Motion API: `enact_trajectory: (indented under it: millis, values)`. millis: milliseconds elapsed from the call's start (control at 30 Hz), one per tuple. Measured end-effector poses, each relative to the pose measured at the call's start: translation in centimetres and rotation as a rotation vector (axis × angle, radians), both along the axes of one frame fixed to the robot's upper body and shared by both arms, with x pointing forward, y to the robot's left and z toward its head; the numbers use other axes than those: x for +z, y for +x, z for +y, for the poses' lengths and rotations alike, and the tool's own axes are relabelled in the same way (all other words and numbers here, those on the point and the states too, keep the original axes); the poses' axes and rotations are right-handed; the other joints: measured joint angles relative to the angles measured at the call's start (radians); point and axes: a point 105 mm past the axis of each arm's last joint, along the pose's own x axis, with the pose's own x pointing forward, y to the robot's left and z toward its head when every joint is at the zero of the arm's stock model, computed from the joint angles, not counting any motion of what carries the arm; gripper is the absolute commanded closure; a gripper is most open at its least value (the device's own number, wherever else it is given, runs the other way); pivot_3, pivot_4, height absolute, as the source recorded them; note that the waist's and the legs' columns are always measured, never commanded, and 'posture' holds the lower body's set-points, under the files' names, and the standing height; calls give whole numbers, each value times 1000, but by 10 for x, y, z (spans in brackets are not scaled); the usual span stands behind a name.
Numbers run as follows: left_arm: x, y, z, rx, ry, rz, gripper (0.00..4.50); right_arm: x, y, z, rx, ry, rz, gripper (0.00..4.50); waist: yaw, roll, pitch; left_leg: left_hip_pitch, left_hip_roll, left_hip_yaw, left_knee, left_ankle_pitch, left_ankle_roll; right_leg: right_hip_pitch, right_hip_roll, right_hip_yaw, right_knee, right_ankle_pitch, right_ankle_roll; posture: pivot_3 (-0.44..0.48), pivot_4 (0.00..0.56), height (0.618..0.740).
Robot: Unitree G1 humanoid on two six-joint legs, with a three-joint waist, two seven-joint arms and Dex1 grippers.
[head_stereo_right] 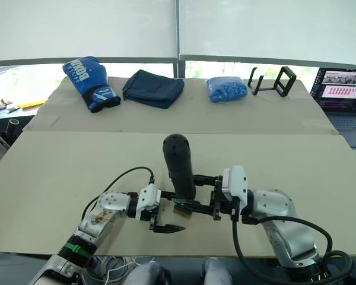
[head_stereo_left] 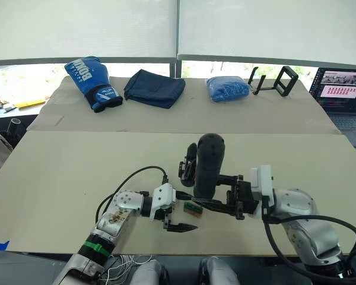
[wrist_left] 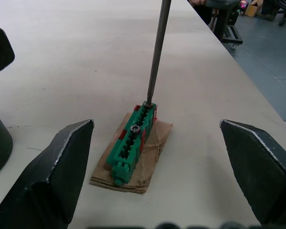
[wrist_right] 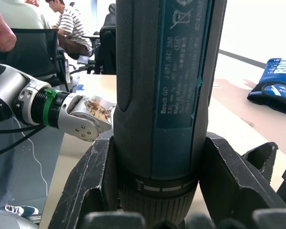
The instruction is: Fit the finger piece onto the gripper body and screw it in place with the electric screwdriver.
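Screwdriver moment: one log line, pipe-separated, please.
right gripper: shut on electric screwdriver, upright | bit on green block | left gripper: open, straddling block | gripper body: behind screwdriver

Electric screwdriver [wrist_right: 162, 95]: both ends cut off in right wrist view. Gripper body [head_stereo_left: 187, 169]: hidden behind screwdriver in right eye view. Laptop [head_stereo_left: 344, 95]: cropped at edge.
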Motion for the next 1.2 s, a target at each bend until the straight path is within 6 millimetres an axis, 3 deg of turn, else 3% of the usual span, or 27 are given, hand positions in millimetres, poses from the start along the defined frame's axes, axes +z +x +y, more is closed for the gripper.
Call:
enact_trajectory:
  millis: [733, 1033, 1200]
  values:
    - [3, -1, 8, 1, -21, 10, 0, 9, 1, -3, 9, 21, -5, 2567, -6, 0, 0, 0, 1, 0, 0, 0, 0, -1, 0, 0, 0, 0, 0, 0, 150, 740]
    - [5, -3, 32, 44, -78, 21, 0, 22, -2, -9, 5, 55, 12, 2567, -3, 0, 0, -2, 1, 0, 0, 0, 0, -2, -1, 0, 0, 0, 0, 0, 150, 740]
    - [17, -5, 45, 61, -148, 22, 0, 37, -3, -13, 1, 77, -5, 2567, -1, 0, 0, -3, 1, -1, 0, 0, 0, -2, -1, -1, -1, 0, 0, 0, 150, 740]
